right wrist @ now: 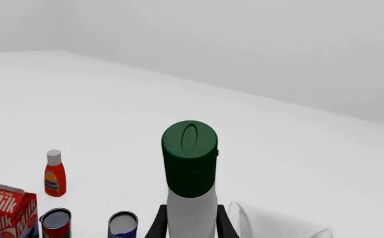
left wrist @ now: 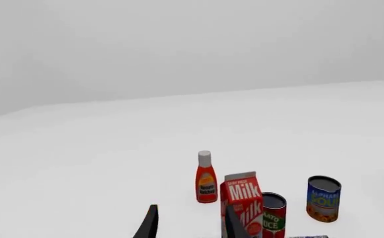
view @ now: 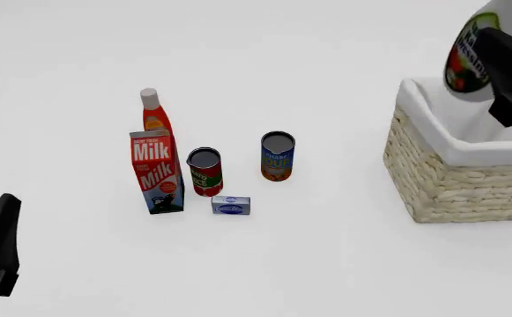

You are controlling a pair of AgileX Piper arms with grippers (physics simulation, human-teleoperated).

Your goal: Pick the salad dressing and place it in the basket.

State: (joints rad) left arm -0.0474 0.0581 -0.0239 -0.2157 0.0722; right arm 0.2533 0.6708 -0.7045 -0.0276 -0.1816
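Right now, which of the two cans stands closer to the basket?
The blue soup can. It stands on the basket's side of the red tomato sauce can, which sits beside the milk carton.

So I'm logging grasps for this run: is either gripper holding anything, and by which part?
The right gripper holds the salad dressing by its labelled body, below the green cap, above the basket. The left gripper holds nothing.

— How's my light?
— Bright, flat and even. The table reads nearly pure white, with barely any shadows or glare.
— Focus?
— Sharp on my feeds, slightly soft compression.
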